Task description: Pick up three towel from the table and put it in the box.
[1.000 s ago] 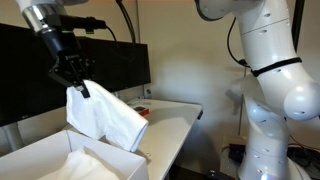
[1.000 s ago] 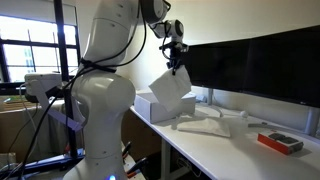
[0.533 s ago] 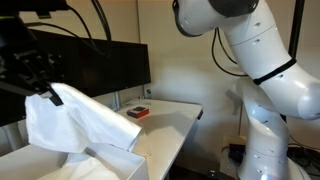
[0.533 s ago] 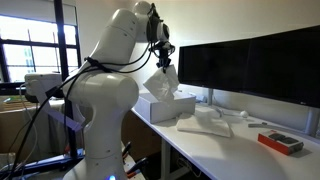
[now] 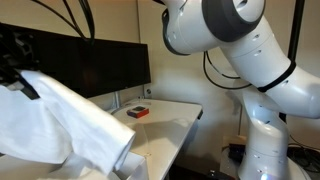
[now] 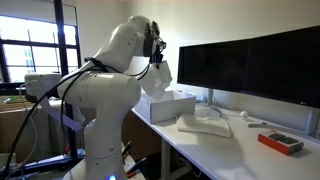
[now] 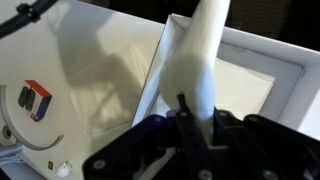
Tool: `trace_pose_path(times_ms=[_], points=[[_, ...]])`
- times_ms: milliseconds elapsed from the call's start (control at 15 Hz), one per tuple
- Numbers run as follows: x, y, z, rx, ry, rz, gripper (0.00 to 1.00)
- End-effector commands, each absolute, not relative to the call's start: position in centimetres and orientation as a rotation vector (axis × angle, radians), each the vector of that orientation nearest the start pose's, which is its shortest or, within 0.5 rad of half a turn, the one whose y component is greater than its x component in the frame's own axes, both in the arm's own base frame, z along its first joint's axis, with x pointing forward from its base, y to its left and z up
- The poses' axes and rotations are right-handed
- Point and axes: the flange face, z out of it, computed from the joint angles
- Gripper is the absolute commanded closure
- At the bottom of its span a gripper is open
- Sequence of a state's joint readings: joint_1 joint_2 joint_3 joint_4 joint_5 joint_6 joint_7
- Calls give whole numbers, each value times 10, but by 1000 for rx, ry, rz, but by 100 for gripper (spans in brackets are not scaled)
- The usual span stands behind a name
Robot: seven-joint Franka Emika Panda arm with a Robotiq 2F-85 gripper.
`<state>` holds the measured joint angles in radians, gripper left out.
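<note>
One towel, pinched in the fingers, hangs seemingly over the box

Closed claw on raised arm

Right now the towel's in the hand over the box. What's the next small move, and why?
Probably ease the hand down toward the middle of the box before opening. The towel hangs from the shut hand above the open box, and in the wrist view its free end sits close to one wall, so releasing here might drape it over the rim.
</note>
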<state>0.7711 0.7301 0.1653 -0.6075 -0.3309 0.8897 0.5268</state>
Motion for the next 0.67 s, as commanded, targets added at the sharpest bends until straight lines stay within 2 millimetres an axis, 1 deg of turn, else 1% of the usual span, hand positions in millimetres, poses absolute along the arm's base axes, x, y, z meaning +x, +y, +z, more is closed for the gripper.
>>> trace_pose_path(times_ms=[0, 133, 267, 333, 467, 600], points=[[451, 476, 571, -3553, -396, 307, 90], [448, 481, 570, -3562, -407, 278, 91], [454, 482, 567, -3542, -454, 245, 91], [462, 480, 562, -3527, -477, 246, 91], [482, 475, 543, -3494, -521, 312, 91], [492, 473, 525, -3482, -557, 350, 91]])
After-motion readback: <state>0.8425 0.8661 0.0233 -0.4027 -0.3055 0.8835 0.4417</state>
